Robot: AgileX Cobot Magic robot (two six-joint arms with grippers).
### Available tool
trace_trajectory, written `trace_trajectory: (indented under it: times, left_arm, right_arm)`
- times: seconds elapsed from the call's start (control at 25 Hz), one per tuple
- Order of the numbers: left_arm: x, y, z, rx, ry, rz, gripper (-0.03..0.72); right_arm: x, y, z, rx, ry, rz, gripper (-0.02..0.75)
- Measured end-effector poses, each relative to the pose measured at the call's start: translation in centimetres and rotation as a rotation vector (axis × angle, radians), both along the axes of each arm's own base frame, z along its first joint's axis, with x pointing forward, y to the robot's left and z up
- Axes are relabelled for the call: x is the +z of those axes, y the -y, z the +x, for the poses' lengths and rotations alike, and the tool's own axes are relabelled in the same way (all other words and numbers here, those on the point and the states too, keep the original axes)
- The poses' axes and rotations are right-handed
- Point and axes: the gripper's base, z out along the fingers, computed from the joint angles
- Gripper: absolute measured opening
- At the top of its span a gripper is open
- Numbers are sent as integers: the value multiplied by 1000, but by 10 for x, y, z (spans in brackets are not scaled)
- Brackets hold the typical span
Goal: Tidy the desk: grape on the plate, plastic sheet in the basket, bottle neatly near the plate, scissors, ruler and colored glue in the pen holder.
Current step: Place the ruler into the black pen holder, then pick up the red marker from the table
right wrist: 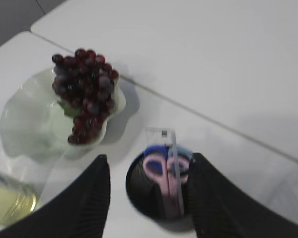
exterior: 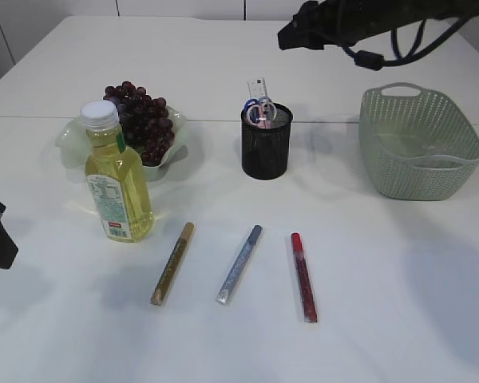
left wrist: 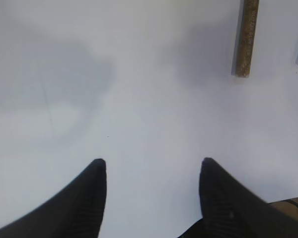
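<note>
1. Right wrist view has the right gripper hanging high over the pen holder, jaws spread apart with nothing between them. The pink-handled scissors and the clear ruler are already standing in that mesh cup, so my read is the drop-off is done and this arm is free.
2. Left gripper is low over bare table, also wide open and empty. The gold glue stick lies just ahead and to its right, not touching either finger.
3. Working outward: the exterior view shows three glue sticks lying on the table in front of the holder, gold, blue and red, roughly parallel with gaps between them. Those look like what's left.
4. Grapes are on the plate, bottle stands upright just in front of it, and the basket on the right seems to have something clear in it, hard to tell.
5. So the step in hand is probably grabbing a glue stick. Tips: turn the wrist so the jaws cross the stick's short side, not along it. Come down around the middle so it doesn't tip when lifted.
6. Take gold with the left arm since it's nearest, and watch the bottle right beside that path.
7. At the holder, tilt the stick upright and aim for the gap beside the scissors handles so it doesn't snag.
</note>
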Motion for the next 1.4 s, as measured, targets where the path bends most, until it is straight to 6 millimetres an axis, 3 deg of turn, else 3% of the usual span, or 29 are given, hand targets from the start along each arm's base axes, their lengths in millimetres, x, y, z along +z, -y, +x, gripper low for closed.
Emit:
trace_trajectory:
  times: [0.16, 0.32, 0.6, 0.88, 1.08, 1.4]
  left_arm:
    - [0, 0, 0, 1, 2, -1, 435]
    - [0, 0, 1, 2, 11, -2, 435]
    - [0, 0, 2, 3, 17, -3, 435]
    - [1, 0, 2, 4, 18, -5, 435]
    - [1, 0, 2, 5, 18, -7, 435]
    - [1, 2, 2, 12, 21, -22, 435]
  right_arm:
    - [27, 11, -38, -61, -257, -140, 400]
    - [36, 16, -73, -157, -485, -348, 376]
    - [33, -10, -94, -242, -627, -394, 367]
    - [-12, -41, -121, -203, -779, -467, 366]
    - [-50, -50, -136, -276, -863, -445, 365]
    - [-98, -55, -125, -419, -943, -386, 365]
